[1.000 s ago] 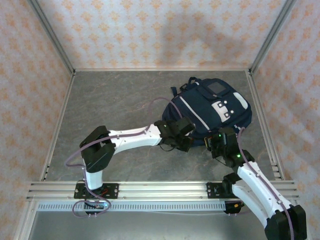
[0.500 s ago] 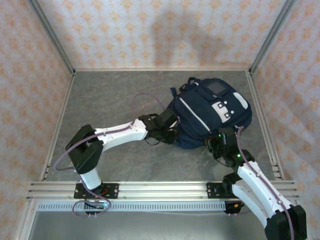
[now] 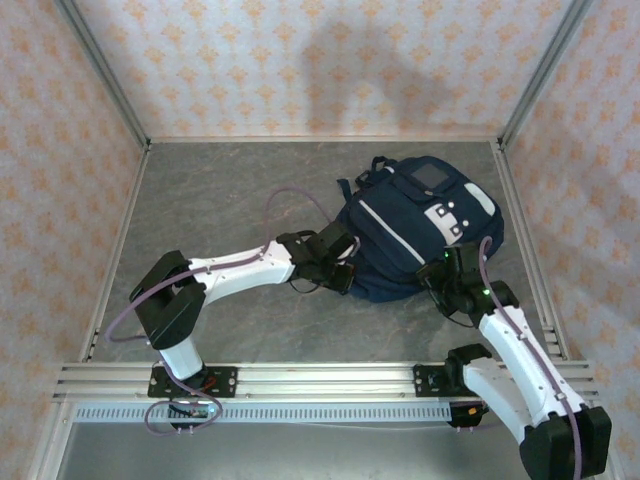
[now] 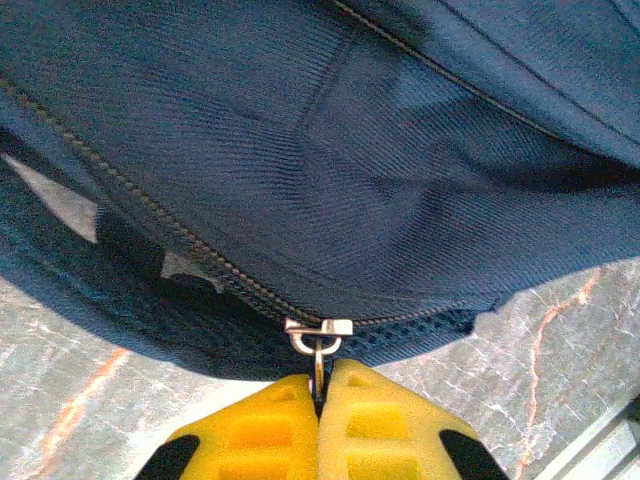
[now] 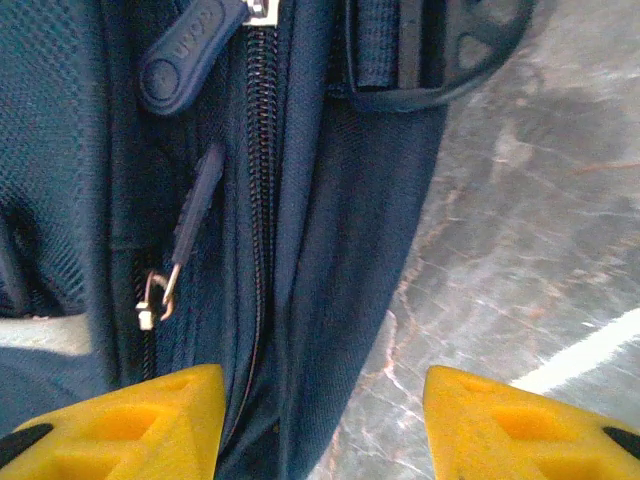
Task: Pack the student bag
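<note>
**Top view:** The bag (image 3: pixel 420 230) lies flat on the counter (image 3: pixel 220 200), right of centre and toward the back. The left arm (image 3: pixel 250 268) reaches its near-left edge and the right arm (image 3: pixel 510 340) its near-right corner. One arm on each side probably lets one steady the fabric while the other works a zip. From this height I cannot tell how either pair of jaws stands.

**Left wrist:** This view settles it for the left side. The left jaws are closed on a metal zip pull (image 4: pixel 318 335), with the yellow fingers (image 4: pixel 265 435) pressed together around its tab. The slider sits at the bag's lower seam. Holding it there suggests the zip is being drawn to open the bag for packing.

**Right wrist:** The right jaws stand wide apart and grip nothing, with the bag's edge lying between them. Up close there is another zip (image 5: pixel 262 150), a rubber tab (image 5: pixel 190 50) and a small metal pull (image 5: pixel 155 295). All of these are too small to make out from above.
</note>
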{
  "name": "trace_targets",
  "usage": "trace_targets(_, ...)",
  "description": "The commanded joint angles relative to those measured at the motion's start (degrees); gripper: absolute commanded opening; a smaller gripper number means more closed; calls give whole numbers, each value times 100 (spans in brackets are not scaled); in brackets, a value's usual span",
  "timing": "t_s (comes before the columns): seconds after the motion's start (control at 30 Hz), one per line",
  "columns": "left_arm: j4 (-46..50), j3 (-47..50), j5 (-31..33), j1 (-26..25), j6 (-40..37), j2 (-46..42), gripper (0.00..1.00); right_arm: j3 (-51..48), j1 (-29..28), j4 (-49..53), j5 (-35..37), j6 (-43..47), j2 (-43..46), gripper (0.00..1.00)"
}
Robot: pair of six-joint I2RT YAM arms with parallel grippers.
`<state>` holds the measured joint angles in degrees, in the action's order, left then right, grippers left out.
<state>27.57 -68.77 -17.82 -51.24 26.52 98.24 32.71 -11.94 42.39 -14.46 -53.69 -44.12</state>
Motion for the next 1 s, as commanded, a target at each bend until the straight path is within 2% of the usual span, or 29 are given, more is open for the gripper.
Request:
trace_targets(0.0,114,77,-215,-386,61,-139,0,480,23,1296,549,230,88,55)
trace_targets(0.13,39,21,-351,-713,61,-120,0,723,21,1980,929,113,246,59)
trace_targets(0.2,0,5,-465,-846,37,-120,0,764,33,2094,1315,44,404,65)
trace_targets(0.3,-50,7,-582,-994,13,-137,0,839,160,2085,2027,-12,139,66)
trace_targets(0.43,-54,38,-569,-1076,-11,-131,0,1290,402,2034,3326,-190,-1080,58)
trace_targets(0.5,-122,107,-582,-1076,-7,-159,0,1431,674,1707,3466,-129,-1669,50)
trace_targets(0.6,-173,172,-574,-1074,-23,-204,0,1587,1184,920,2937,257,-2561,36)
trace_targets(0.67,-240,227,-564,-1077,-18,-249,0,1753,1326,161,2262,822,-3148,26)
trace_targets(0.77,-366,281,-564,-1079,57,-286,0,2181,1364,-760,790,1611,-3956,25)
trace_targets(0.83,-460,310,-541,-1085,119,-272,0,2412,1338,-1379,-178,1730,-4381,25)
trace_targets(0.97,-398,176,-337,-1086,173,-161,0,3264,934,-1734,-956,1756,-5001,26)
